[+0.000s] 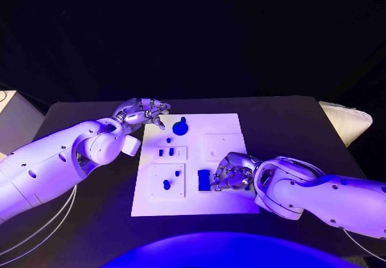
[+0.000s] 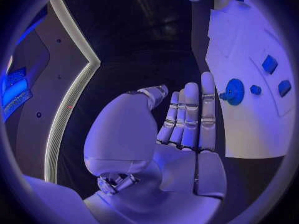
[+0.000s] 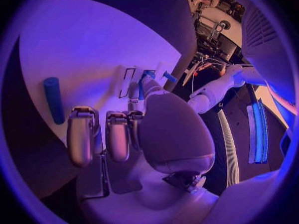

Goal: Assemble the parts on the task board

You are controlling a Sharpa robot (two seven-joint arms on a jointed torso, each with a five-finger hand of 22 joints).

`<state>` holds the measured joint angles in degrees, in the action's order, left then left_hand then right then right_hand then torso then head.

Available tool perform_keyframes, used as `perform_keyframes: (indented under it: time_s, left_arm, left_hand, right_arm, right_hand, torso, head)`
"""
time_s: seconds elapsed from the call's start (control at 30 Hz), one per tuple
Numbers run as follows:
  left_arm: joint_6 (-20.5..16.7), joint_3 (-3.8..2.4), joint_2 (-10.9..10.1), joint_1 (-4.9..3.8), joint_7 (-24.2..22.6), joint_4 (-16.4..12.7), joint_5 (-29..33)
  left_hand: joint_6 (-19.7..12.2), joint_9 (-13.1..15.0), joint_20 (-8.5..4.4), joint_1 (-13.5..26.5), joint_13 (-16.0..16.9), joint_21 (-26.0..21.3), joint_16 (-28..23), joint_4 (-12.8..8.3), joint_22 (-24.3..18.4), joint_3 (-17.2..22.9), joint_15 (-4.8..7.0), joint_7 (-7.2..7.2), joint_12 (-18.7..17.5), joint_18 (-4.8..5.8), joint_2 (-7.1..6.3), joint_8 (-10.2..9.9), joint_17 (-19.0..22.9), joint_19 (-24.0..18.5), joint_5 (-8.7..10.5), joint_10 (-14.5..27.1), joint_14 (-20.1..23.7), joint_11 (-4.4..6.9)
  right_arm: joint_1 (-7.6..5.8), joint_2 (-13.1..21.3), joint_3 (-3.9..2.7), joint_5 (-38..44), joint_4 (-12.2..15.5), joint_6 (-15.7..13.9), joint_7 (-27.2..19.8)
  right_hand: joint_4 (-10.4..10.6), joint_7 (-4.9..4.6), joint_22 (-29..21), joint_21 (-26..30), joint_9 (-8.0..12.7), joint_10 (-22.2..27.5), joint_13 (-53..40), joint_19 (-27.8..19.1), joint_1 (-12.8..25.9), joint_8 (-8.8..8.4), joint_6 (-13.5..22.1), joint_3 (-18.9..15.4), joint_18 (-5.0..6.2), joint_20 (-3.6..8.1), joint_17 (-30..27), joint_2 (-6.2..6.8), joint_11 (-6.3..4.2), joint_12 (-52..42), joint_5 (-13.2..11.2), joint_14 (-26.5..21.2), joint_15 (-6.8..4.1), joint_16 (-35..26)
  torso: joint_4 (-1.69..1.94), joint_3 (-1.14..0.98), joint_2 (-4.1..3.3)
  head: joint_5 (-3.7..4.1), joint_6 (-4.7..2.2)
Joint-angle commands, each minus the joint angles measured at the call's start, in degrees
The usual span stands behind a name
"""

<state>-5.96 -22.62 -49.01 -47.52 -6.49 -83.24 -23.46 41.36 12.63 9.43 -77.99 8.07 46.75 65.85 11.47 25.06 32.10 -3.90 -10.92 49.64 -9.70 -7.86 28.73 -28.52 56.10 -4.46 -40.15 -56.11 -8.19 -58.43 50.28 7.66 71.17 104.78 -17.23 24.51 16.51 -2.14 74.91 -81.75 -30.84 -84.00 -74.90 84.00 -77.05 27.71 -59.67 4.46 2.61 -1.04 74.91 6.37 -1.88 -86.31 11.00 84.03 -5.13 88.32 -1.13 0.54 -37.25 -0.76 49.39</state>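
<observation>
The white task board [image 1: 193, 195] lies in the middle of the black table. A round blue gear-like part [image 1: 181, 127] [image 2: 234, 91] stands near its far edge. Two small blue parts [image 1: 165, 152] sit in a recess at mid-left, and another blue part [image 1: 167, 184] stands in the near-left recess. A dark blue bar [image 1: 203, 180] [image 3: 53, 99] lies near the middle. My left hand [image 1: 143, 114] [image 2: 187, 119] hovers at the board's far left corner, fingers straight and holding nothing. My right hand [image 1: 233, 172] [image 3: 118, 134] rests over the board just right of the bar, fingers curled in, nothing visible in them.
A white box [image 1: 12, 120] stands off the table's left side and a pale object [image 1: 347, 120] at its right edge. Bare black table [image 1: 281, 123] surrounds the board.
</observation>
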Motion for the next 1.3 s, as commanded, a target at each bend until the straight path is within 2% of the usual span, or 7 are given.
perform_keyframes:
  time_s: [0.03, 0.23, 0.27, 0.5, 0.63, 0.87, 1.3]
  left_arm:
    - [0.64, -0.02, 0.16, 0.01, -0.34, -0.03, 0.35]
    - [0.33, -0.02, 0.07, 0.15, -0.81, -0.06, 0.51]
    - [0.25, -0.02, -0.01, 0.19, -1.01, -0.10, 0.67]
    - [0.30, -0.01, -0.24, 0.45, -2.05, -0.33, 1.64]
    - [0.38, -0.01, -0.21, 0.66, -2.33, -0.51, 1.87]
    - [0.51, -0.02, -0.20, 1.77, -2.55, -0.78, 2.01]
    - [0.56, -0.02, -0.38, 2.30, -2.53, -1.06, 2.06]
  left_hand:
    - [-0.46, -0.05, -0.08, -0.14, -0.05, -0.34, -0.20, 0.29, -0.04, 0.15, -0.21, -1.03, 0.33, -0.85, 0.51, 0.39, 0.01, 0.38, -0.26, 0.46, 0.32, -0.07]
    - [-0.50, -0.07, -0.08, -0.12, -0.06, -0.38, -0.20, 0.36, -0.07, 0.13, -0.22, -1.04, 0.35, -0.85, 0.50, 0.42, 0.01, 0.40, -0.26, 0.48, 0.32, -0.08]
    - [-0.53, -0.09, -0.07, -0.09, -0.07, -0.40, -0.20, 0.38, -0.09, 0.08, -0.22, -1.04, 0.37, -0.85, 0.41, 0.43, 0.00, 0.41, -0.23, 0.48, 0.32, -0.09]
    - [-0.86, -0.27, -0.06, -0.09, -0.11, -0.60, -0.20, 0.30, -0.27, -0.72, -0.24, -1.12, 0.60, -0.85, -0.81, 0.60, -0.02, 0.55, -0.10, 0.40, 0.31, -0.13]
    - [-0.87, -0.28, -0.06, -0.05, -0.11, -0.61, -0.20, 0.34, -0.28, -0.78, -0.25, -1.13, 0.62, -0.84, -0.85, 0.62, -0.02, 0.56, -0.10, 0.38, 0.31, -0.13]
    - [-0.85, -0.31, -0.04, 0.12, -0.12, -0.67, -0.19, 0.54, -0.33, -0.93, -0.28, -1.15, 0.68, -0.84, -0.85, 0.70, -0.02, 0.59, -0.11, 0.32, 0.30, -0.15]
    - [-0.86, -0.34, -0.02, 0.24, -0.13, -0.72, -0.19, 0.70, -0.37, -1.06, -0.29, -1.16, 0.71, -0.84, -0.84, 0.75, -0.03, 0.61, -0.10, 0.31, 0.29, -0.16]
  right_arm:
    - [-0.09, 1.22, -0.08, -2.68, 0.69, -2.34, -3.27]
    - [-1.59, 5.30, -0.27, -8.55, 2.17, -1.59, -6.70]
    - [-2.02, 6.49, -0.29, -9.52, 2.60, -1.31, -7.02]
    - [-2.88, 11.50, -0.28, -9.45, 3.06, 1.72, -6.58]
    - [-2.18, 14.11, -0.22, -7.03, 3.77, 3.11, -6.23]
    - [-0.26, 17.02, -0.17, -1.16, 4.96, 1.37, -4.87]
    - [0.71, 16.48, -0.16, 5.67, 4.53, 0.02, -0.80]
  right_hand:
    - [0.16, -0.12, 11.85, 0.28, 0.17, -4.10, -12.74, 4.35, 0.51, -0.22, 0.55, 0.42, -0.99, 0.50, 11.97, -0.01, 0.00, -0.18, 0.11, 5.28, -0.35, 0.06]
    - [0.08, -0.99, 11.77, 0.62, 1.08, -4.01, -12.67, 4.28, 1.22, -1.70, 2.12, 1.28, -0.95, 0.15, 11.84, 0.18, 0.69, -0.03, -0.03, 5.24, 0.18, -0.02]
    - [0.04, -1.53, 11.74, 0.78, 1.64, -4.01, -12.70, 4.24, 1.49, -2.70, 2.96, 1.62, -0.93, -0.12, 11.89, 0.38, 1.15, -0.04, -0.17, 5.25, 0.56, 0.00]
    - [0.07, -1.98, 11.54, 1.40, 2.16, -3.74, -12.40, 4.12, 2.03, -3.54, 3.21, 1.75, -0.82, -0.45, 11.52, 0.97, 1.58, 0.45, -0.53, 5.16, 0.94, -0.20]
    - [0.01, -2.17, 11.15, 2.54, 2.51, -3.28, -11.88, 3.88, 2.59, -4.04, 2.92, 1.62, -0.61, -0.74, 10.80, 1.61, 1.79, 1.30, -2.28, 4.98, 1.16, -0.61]
    - [0.17, -2.17, 11.04, 2.85, 2.62, -3.14, -11.71, 3.83, 3.30, -4.14, 2.41, 1.31, -0.54, -0.86, 10.69, 2.08, 1.82, 1.60, -2.76, 4.95, 1.21, -0.70]
    - [0.39, -1.49, 11.16, 2.66, 2.47, -3.20, -11.69, 3.95, 6.96, -3.50, 0.46, -0.06, -0.57, -0.65, 10.67, 2.54, 1.27, 1.71, -3.01, 4.95, 0.78, -0.76]
  torso:
    - [-0.04, 0.01, 0.08]
    - [-0.14, 0.08, 0.19]
    - [-0.15, 0.12, 0.22]
    - [-0.29, 0.29, 0.57]
    - [-0.29, 0.29, 0.59]
    - [-0.60, 0.14, 0.67]
    - [-0.52, 0.21, 0.46]
  head:
    - [0.05, -0.17]
    - [0.25, -0.42]
    - [0.43, -0.53]
    - [1.45, -0.53]
    - [1.65, -0.62]
    - [2.08, -0.80]
    - [2.17, -0.47]
